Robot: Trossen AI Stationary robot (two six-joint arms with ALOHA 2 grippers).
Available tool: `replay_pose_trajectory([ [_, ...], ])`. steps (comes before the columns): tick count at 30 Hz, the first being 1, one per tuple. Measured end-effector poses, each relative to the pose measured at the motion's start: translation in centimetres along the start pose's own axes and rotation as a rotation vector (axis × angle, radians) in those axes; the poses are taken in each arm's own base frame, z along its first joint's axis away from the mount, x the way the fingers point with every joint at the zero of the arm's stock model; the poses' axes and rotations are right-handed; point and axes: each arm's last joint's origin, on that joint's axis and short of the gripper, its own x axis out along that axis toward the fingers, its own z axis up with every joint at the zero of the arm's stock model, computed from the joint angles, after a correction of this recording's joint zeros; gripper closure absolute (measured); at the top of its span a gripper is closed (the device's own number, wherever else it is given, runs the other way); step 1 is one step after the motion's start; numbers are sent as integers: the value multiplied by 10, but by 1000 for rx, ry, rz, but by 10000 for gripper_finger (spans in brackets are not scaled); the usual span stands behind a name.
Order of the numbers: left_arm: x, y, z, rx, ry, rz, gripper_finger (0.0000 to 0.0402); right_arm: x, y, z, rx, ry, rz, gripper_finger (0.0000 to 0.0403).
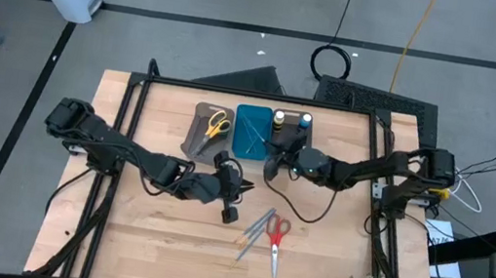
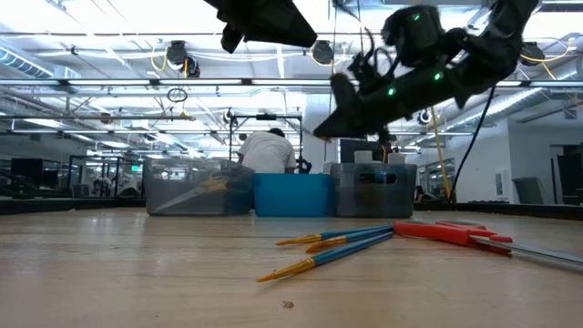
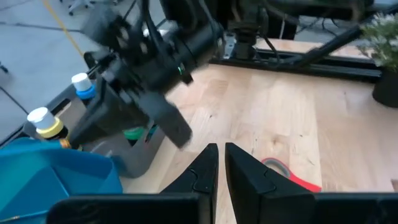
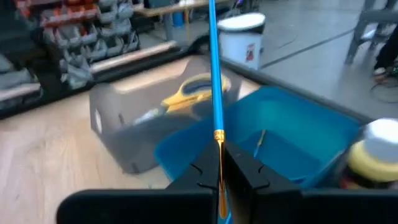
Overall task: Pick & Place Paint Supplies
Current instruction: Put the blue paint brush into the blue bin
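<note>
Right pincer (image 4: pixel 221 163) grips blue brush (image 4: pixel 215 68)

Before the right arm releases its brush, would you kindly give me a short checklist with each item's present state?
1. Right claw shut on the blue brush: ok.
2. Brush over the blue tray: ok.
3. Room left in the blue tray: ok; only two brushes are visible inside.
4. Left claw shut, holding nothing, clear of the tray: ok.
5. Table fully cleared: not ok; loose brushes and red scissors remain.
</note>
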Motion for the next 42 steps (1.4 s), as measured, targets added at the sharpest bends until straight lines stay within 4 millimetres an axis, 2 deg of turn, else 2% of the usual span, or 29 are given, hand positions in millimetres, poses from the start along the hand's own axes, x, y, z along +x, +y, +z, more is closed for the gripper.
replay_pose_trajectory([
  [3,1,3,0,-19,3,9,362,12,2,-6,-2,26,16,403],
  [7,2,3,0,-30,6,10,362,21,-1,-13,-15,24,-54,403],
  [11,1,3,-1,-60,16,2,362,23,-4,-13,-11,16,-87,395],
  [24,0,1,-3,-77,34,-1,362,23,-4,-13,34,8,-79,315],
  [29,0,1,-3,-76,34,-1,362,21,3,-11,0,1,7,289],
  [35,0,1,-3,-77,34,-2,362,7,21,3,-77,-41,139,269],
  [42,-2,-7,-6,-77,40,-31,342,-34,48,32,-239,-89,254,255],
])
